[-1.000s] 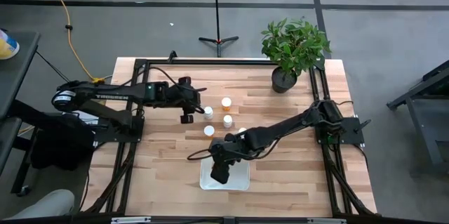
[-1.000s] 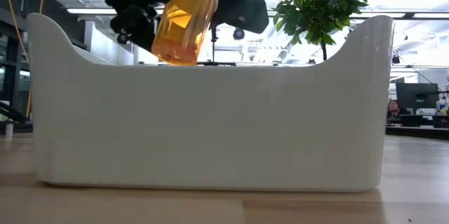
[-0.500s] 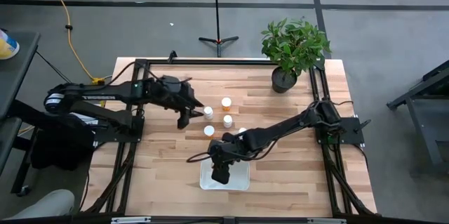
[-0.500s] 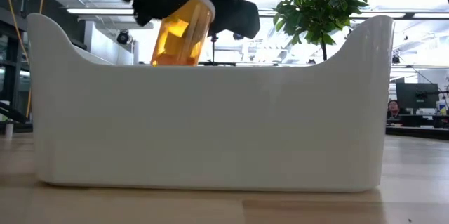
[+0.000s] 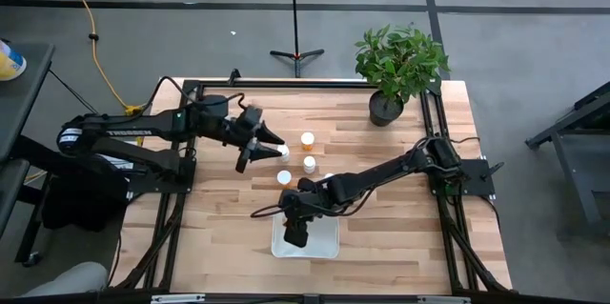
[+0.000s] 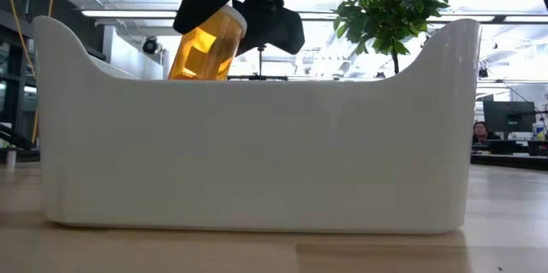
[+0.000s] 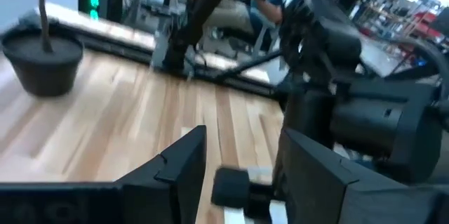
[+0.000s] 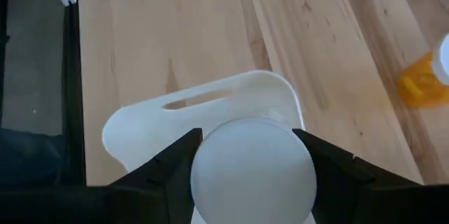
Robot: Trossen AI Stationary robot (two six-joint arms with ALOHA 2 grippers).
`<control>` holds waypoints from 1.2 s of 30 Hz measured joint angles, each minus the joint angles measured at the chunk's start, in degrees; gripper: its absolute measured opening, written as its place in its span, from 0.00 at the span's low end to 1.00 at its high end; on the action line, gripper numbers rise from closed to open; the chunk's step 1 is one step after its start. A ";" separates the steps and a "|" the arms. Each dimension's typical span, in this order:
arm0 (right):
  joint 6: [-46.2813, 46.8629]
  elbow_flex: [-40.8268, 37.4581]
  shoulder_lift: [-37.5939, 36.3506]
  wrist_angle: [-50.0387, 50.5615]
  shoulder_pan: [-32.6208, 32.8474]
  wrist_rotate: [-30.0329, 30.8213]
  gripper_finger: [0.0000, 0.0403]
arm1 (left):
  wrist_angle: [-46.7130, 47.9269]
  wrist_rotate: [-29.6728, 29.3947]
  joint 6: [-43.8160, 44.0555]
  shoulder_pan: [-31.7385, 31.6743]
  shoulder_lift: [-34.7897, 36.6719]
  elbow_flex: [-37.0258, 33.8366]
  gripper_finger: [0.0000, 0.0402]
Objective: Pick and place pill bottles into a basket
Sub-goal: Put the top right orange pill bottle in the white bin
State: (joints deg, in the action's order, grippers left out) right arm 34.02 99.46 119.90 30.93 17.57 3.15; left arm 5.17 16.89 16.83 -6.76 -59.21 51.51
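The whitish tray (image 5: 324,243) lies near the table's near edge and fills the low view (image 6: 257,153). My right gripper (image 5: 297,233) is over the tray's left part, shut on an orange bottle (image 6: 204,48) with a white cap. Several white-capped bottles stand on the wood at mid-table (image 5: 307,139) (image 5: 309,163) (image 5: 283,178). My left gripper (image 5: 264,145) is open, its fingertips just left of another bottle (image 5: 284,152) and touching nothing. One orange bottle (image 8: 421,83) shows on the wood in the right wrist view. My right gripper pinches the bottle's white cap end (image 8: 251,171) between its two fingers (image 8: 175,164), one on each side. The fingers come from above, slanting down. The bottle hangs tilted below them (image 6: 204,48), its lower end hidden behind the tray's wall.
A potted plant (image 5: 396,66) stands at the table's far right corner. A dark frame (image 5: 191,85) runs around the table. Bare wood lies left and right of the tray. A person (image 6: 481,132) sits in the room beyond.
My right gripper has gone down toward the tray with the orange bottle, whose lower end has sunk behind the tray's wall. My left gripper has moved toward the table's right edge, up to the standing bottles, and has turned.
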 joint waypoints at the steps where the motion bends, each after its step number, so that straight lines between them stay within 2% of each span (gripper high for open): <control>1: 0.00 0.00 0.00 -0.39 -0.04 0.11 0.51 | -0.15 -0.55 0.01 0.00 0.32 0.00 0.54; 8: 0.00 0.00 1.30 -2.35 -0.05 -0.14 0.46 | -0.79 -1.99 -0.96 -0.02 1.32 0.00 0.54; 13: 0.73 0.00 4.68 -4.45 -0.05 -3.58 0.52 | 1.61 -3.43 -3.56 -0.02 2.68 0.00 0.54; 24: -0.20 0.00 6.05 -6.15 -1.02 -7.94 0.48 | 13.52 -5.32 -5.62 0.00 7.14 -0.02 0.54; 30: -0.05 0.00 6.05 -6.82 -1.19 -8.72 0.58 | 18.27 -5.40 -5.43 0.00 9.56 -0.02 0.54; 36: -0.89 0.00 6.05 -6.75 -1.88 -9.39 0.70 | 18.97 -5.40 -4.97 0.00 11.32 -0.02 0.54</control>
State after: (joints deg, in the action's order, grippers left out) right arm 33.13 99.46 125.95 24.18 15.68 -6.24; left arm 24.14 11.49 11.85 -6.76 -47.89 51.48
